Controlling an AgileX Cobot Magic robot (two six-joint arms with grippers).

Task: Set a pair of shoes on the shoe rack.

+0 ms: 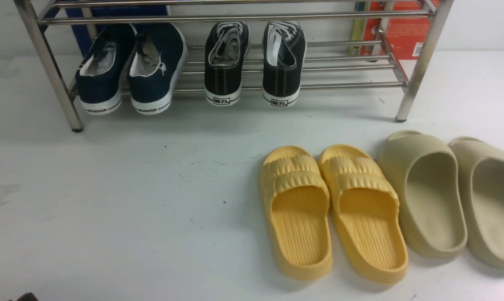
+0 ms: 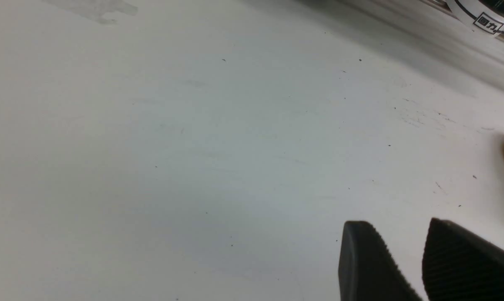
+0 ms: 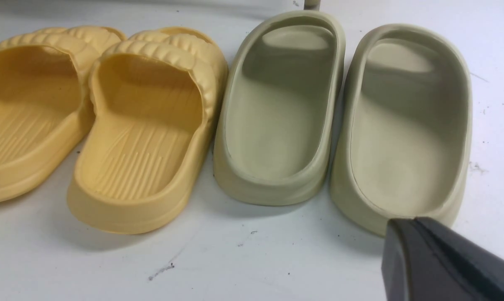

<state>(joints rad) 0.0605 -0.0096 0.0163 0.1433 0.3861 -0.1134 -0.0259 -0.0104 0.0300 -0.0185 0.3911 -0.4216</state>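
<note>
- Left claw (image 2: 406, 267): jaws stand apart with bare worktop (image 2: 193, 146) showing between the ribbed fingers (image 2: 360, 263); nothing held. It hangs low over the open worktop.
- Right claw (image 3: 406, 242): jaws drawn together, nothing between them; its tip sits just beside the heel of the outer beige slide (image 3: 406, 125).
- Task item: both black sneakers (image 1: 254, 62) rest on the rack (image 1: 327, 85), lower shelf, toes inward, heels overhanging the front bar. Judged from this, placement looks complete.
- Risk 1: the right claw is close to the beige slide; a low sideways retreat could shove it, and it in turn could push the neighbouring beige slide (image 3: 281, 108) against the yellow slides (image 3: 147, 133).
- Risk 2: the sneaker heels project past the front bar; contact from an arm could tip one off the rack.
- Risk 3: the sneakers sit on spaced bars only; a knock to the rack could shift them.
- Markings: the navy shoes (image 1: 131, 71) read "WARRIOR" on the heel strip. Each black sneaker carries a boxed heel logo, seemingly Chinese characters; not readable with certainty.
- Red box (image 1: 404, 29) behind the rack: print too small to read.
</note>
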